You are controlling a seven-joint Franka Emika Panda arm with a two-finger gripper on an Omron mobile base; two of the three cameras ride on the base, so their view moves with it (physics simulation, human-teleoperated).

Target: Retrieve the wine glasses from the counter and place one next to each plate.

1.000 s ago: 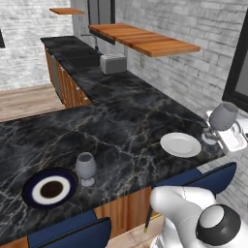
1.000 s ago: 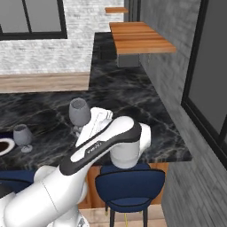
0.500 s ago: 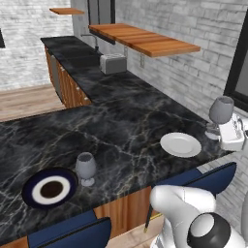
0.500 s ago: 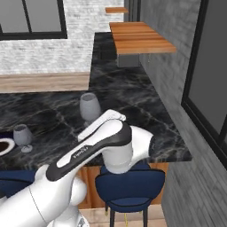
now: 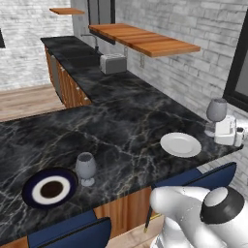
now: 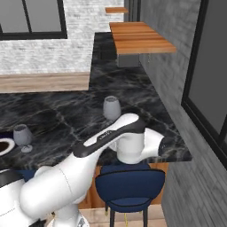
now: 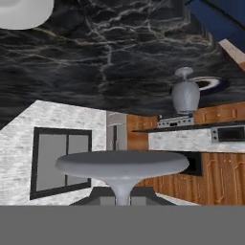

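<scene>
You see the gripper (image 5: 219, 130) at the right edge of the left base view, clamped on the stem of a wine glass (image 5: 216, 110) whose grey bowl stands upright above the white hand. This held glass is lifted off the counter (image 5: 121, 111), over its right end, just right of the white plate (image 5: 180, 144), which lies flat near the counter's front edge in the right-centre of the frame.

In the right base view the same glass (image 6: 111, 107) shows at centre frame, its bowl rising above the white arm, with the black marble behind it.

In the hand view the picture is rolled upside down: the round foot of the held glass (image 7: 122, 164) spreads across the lower centre, its stem running down between the finger tips, which are drawn together on it. The marble fills the top of that frame, with the white plate (image 7: 24, 12) in the upper left corner.

The second wine glass (image 5: 86, 167) stands upright on the counter in the lower left of the left base view, just beside the right edge of the blue plate (image 5: 50, 188). A toaster (image 5: 113, 63) sits far back on the counter under a wooden shelf (image 5: 145, 39), in the upper centre. Blue stools (image 5: 196, 177) line the counter's near side.
</scene>
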